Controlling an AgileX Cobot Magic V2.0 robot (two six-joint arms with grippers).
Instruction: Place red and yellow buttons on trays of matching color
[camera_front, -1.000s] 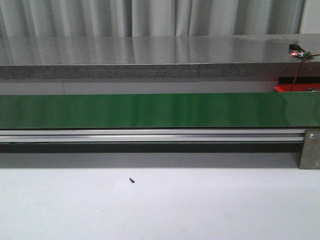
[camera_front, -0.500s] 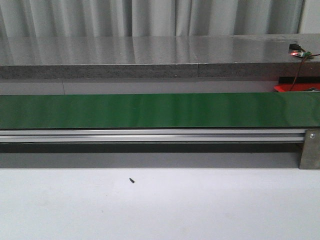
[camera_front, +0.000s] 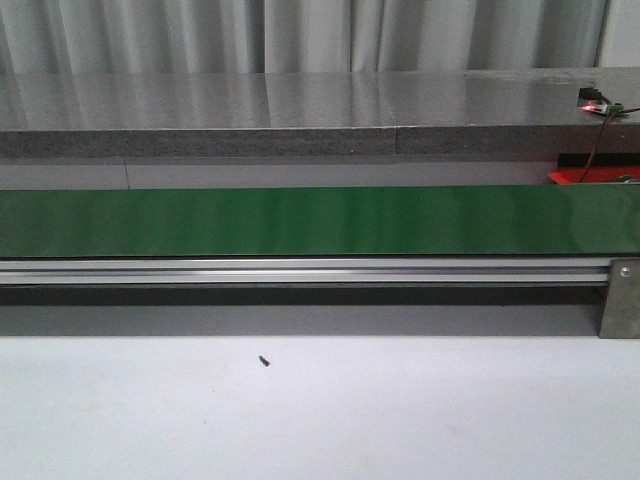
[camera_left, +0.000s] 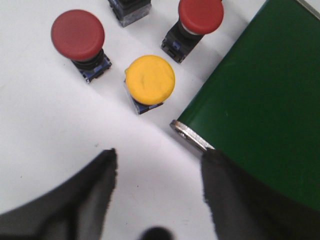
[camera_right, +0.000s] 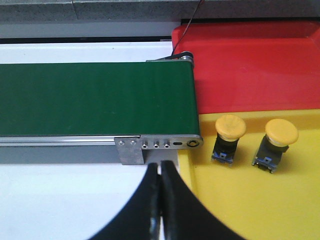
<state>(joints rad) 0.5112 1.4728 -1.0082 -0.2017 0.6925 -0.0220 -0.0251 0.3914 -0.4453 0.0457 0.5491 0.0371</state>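
Our left claw (camera_left: 157, 165) hangs spread, and the yellow button (camera_left: 149, 80) stands upright on the white table (camera_left: 45, 125) straight ahead between its fingers, beside the green belt (camera_left: 260, 110). Our right claw (camera_right: 161, 187), pressed together and empty, waits by the yellow tray (camera_right: 240, 200), holding 2 yellow buttons.

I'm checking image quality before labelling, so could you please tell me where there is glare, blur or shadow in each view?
Front view: soft sheen streaks on the green belt and reflections on the grey counter; otherwise sharp. Left wrist view: the open left gripper is dark and blurred, the yellow button fairly crisp. Right wrist view: evenly lit, buttons sharp, the shut right gripper out of focus.
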